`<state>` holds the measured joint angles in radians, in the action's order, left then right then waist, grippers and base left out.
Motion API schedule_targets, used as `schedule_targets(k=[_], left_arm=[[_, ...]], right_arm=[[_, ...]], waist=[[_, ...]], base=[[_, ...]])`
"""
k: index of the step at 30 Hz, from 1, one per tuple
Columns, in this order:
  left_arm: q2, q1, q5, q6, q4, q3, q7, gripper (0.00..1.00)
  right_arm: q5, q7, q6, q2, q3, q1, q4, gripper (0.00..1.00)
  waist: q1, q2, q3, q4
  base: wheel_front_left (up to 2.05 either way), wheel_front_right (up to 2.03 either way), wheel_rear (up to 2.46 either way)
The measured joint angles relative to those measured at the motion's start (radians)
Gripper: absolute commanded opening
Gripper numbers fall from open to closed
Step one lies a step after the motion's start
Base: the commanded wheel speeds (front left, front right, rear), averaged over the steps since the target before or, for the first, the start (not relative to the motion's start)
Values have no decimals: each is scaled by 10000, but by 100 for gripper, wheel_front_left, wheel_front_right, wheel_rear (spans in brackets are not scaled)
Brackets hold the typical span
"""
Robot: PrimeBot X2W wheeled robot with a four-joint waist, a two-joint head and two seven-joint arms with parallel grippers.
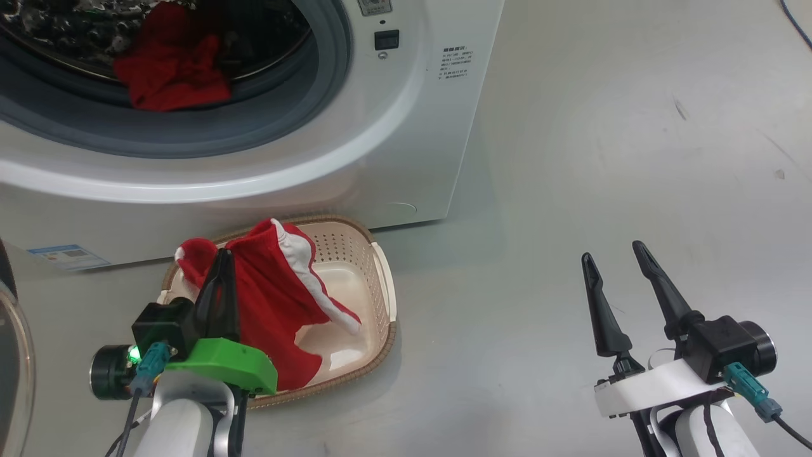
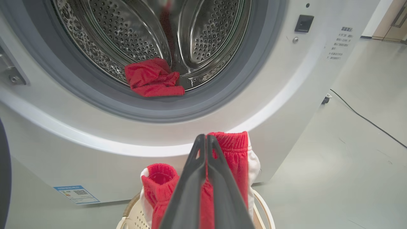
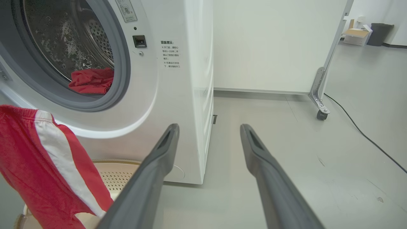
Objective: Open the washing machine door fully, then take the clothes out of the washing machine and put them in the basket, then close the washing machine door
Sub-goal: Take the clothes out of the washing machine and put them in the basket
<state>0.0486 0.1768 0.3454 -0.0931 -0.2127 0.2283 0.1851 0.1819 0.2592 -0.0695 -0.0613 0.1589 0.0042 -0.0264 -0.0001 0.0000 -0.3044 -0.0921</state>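
Left gripper (image 1: 222, 254) clamped on red garment (image 1: 274, 304) over basket (image 1: 382, 279): lower so fabric pools inside, then release. Right gripper (image 1: 612, 251) wide, empty.

1. The washing machine (image 1: 406, 127) has a smooth, glossy white casing; its drum (image 2: 203, 38) is shiny perforated steel, and its seal (image 1: 190, 143) is matt grey rubber.
2. The clothes (image 1: 273, 304) are soft red cloth with white stripes.
3. The basket (image 1: 355, 254) is cream perforated plastic with a woven-look brown rim.
4. The floor (image 1: 634, 158) is smooth and grey with a dull sheen.

L fingers (image 2: 189, 190) clamp red garment (image 2: 233, 149) (over basket (image 2: 135, 218)) | 2nd red garment (image 2: 152, 78) in drum (image 2: 206, 35)
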Motion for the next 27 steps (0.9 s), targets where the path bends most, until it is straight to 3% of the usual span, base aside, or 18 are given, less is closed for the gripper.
schedule_targets(k=[10, 27], left_arm=[[-8, 1169, 90, 35, -1517, -56, -535, 0], [228, 2976, 174, 458, -4502, -215, -1141, 0]], right_arm=[[79, 0, 0, 19, 27, -405, 284, 100], [134, 0, -84, 58, 104, -1306, 418, 100]], waist=[[0, 0, -929, -326], [1, 0, -2598, -1016]], base=[[0, 0, 0], [0, 0, 0]])
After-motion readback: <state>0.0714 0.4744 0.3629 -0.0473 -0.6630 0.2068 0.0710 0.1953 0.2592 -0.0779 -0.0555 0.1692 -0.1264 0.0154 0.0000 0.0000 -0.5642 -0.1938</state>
